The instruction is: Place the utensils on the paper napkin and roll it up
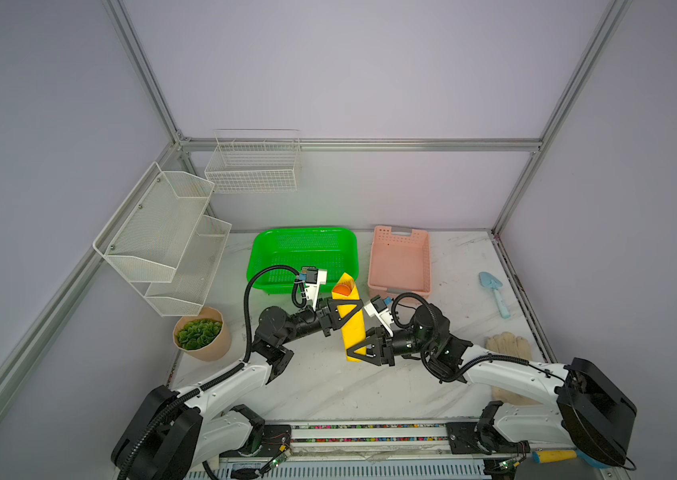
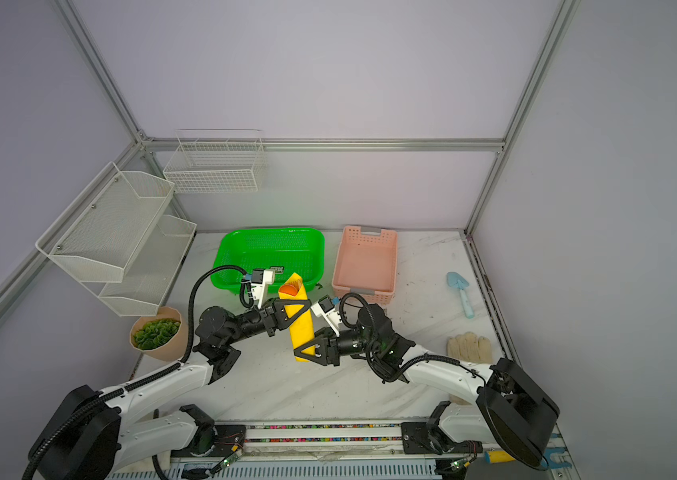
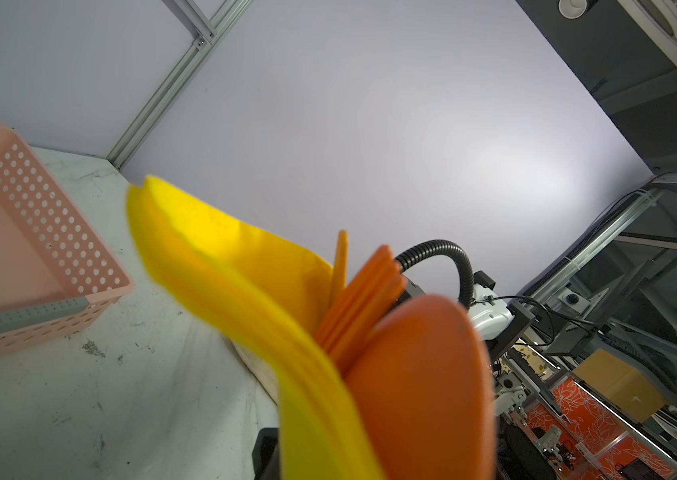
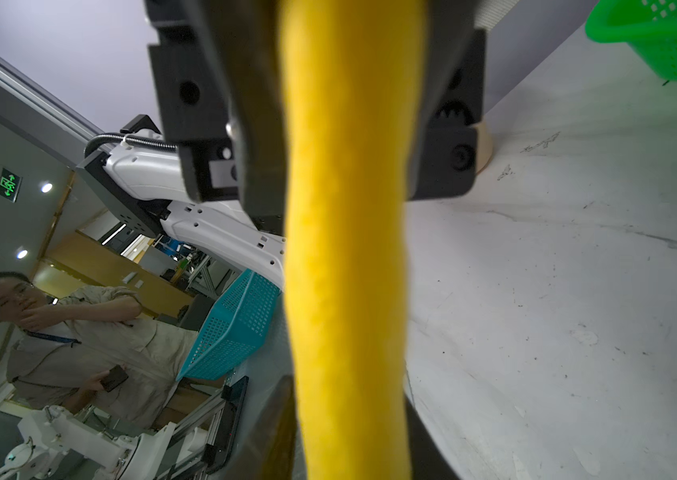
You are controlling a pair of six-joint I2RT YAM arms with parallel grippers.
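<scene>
Your left gripper is clamped across the upper part of the rolled paper napkin. Your right gripper straddles its lower end, and whether those jaws press the paper or only flank it cannot be told. Beneath them spreads the marbled worktop, with the green basket and pink basket along the back. The napkin is a slanted yellow tube between the two arms, its upper end towards the green basket. Inside it are the utensils, with the bowl of the spoon showing at the open upper mouth. Expect the paper to be soft, light and quick to unroll. The slick, stiff plastic pieces will likely slide out if the tube tips. Hold it mid-length, over the handles and the loose edge.
</scene>
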